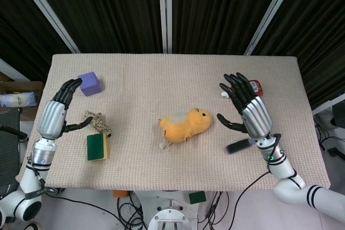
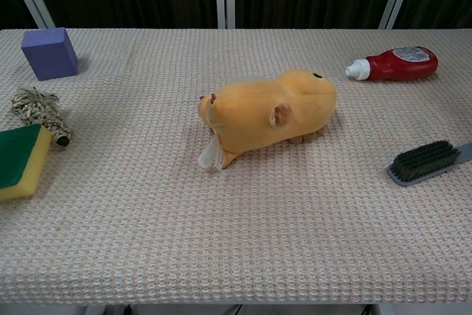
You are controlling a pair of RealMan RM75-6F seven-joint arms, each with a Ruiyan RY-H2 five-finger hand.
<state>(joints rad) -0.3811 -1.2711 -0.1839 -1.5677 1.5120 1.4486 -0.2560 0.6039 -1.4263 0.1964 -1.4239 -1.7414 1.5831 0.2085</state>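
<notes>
1. Right hand (image 1: 249,110) spread, holding nothing, above the brush (image 2: 428,161), just right of the orange plush toy (image 2: 267,115) lying mid-table.
2. Left hand (image 1: 55,116) spread, holding nothing, beside rope bundle (image 1: 97,119) and sponge (image 1: 97,146).
3. Farther back: red bottle (image 2: 394,63) on its side, purple cube (image 2: 49,52).

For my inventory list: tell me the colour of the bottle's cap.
White, on a red bottle; the cap shows best in the chest view.
</notes>
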